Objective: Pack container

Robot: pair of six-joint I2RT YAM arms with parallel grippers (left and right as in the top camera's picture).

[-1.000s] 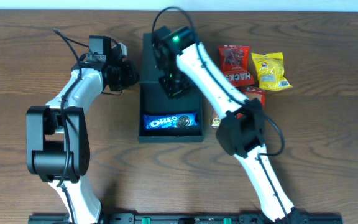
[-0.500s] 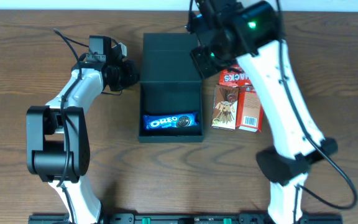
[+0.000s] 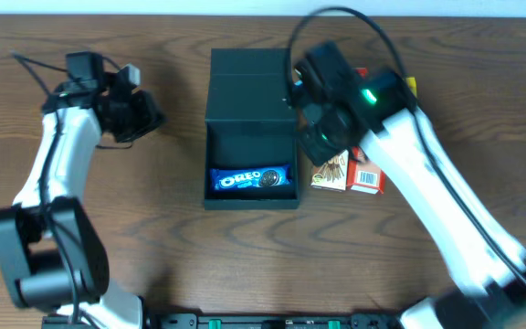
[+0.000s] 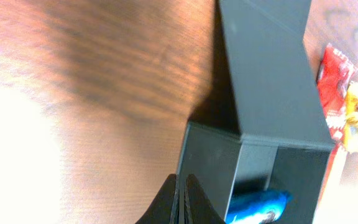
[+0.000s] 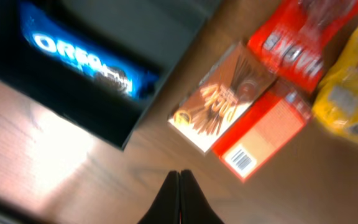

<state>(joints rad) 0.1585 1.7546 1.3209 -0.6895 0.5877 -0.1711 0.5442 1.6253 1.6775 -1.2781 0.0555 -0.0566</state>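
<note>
Left gripper (image 4: 180, 182) drawn left from container (image 3: 249, 84), right gripper (image 5: 180, 177) back over brown box (image 5: 219, 106), both with fingers together (yellow packet (image 5: 344, 99) plain only from right wrist)

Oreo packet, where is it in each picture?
Overhead: the Oreo packet is at picture centre, in the lower end of the open black box.
Left wrist: Oreo packet is at the bottom edge, right of centre.
Right wrist: Oreo packet is at the top left.
Shared landmark: the black box around it.

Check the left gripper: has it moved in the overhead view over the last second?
Yes. The left gripper has pulled leftward, away from the container; it sat close beside its left wall before, and now a clear gap separates them.
</note>
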